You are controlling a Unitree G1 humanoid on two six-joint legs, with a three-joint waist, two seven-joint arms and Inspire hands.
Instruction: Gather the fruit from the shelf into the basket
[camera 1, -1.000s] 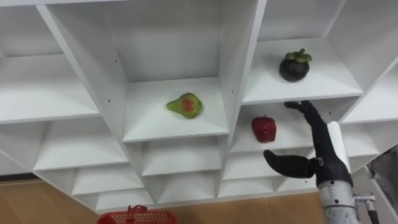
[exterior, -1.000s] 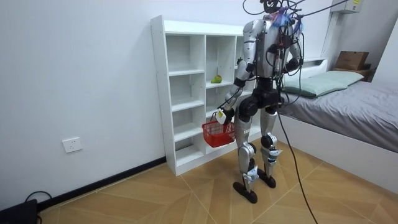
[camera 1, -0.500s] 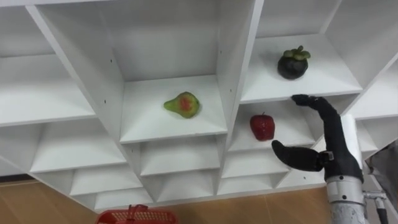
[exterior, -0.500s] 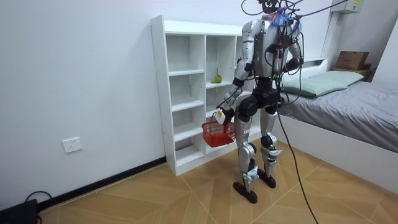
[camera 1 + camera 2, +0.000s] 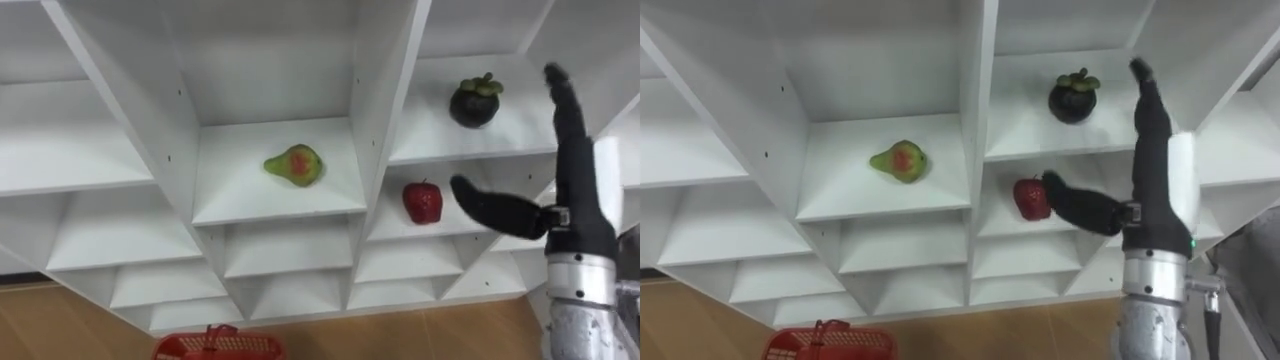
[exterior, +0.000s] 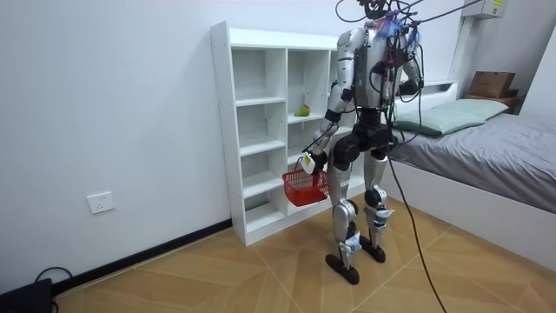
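Three fruits lie in the white closet (image 5: 380, 120). A green pear (image 5: 295, 165) with a red blush sits in the middle compartment. A dark, round mangosteen (image 5: 474, 102) with a leafy cap sits in the compartment to its right. A glossy red fruit (image 5: 422, 202) lies one shelf below the mangosteen. All three rest on smooth, flat white boards, well apart from each other.

The right hand (image 5: 578, 205) is raised in front of the right-hand compartments. It is spread wide and holds nothing, with straight fingers pointing up just right of the mangosteen and the thumb jutting left toward the red fruit. In the left eye view a gap shows between the thumb tip and the red fruit. In the right eye view the thumb tip overlaps the fruit's edge, so I cannot tell if they touch.

A red basket (image 5: 215, 346) of open mesh shows at the bottom edge of the eye views. In the room view it hangs by its handle from the left hand (image 6: 311, 161), which is closed round the handle, low in front of the closet.

The room view also shows the robot standing upright facing the shelves on a wooden floor (image 6: 261, 278). A bed (image 6: 486, 148) with grey covers stands at the room view's right, and a wall socket (image 6: 101, 202) sits low at its left.
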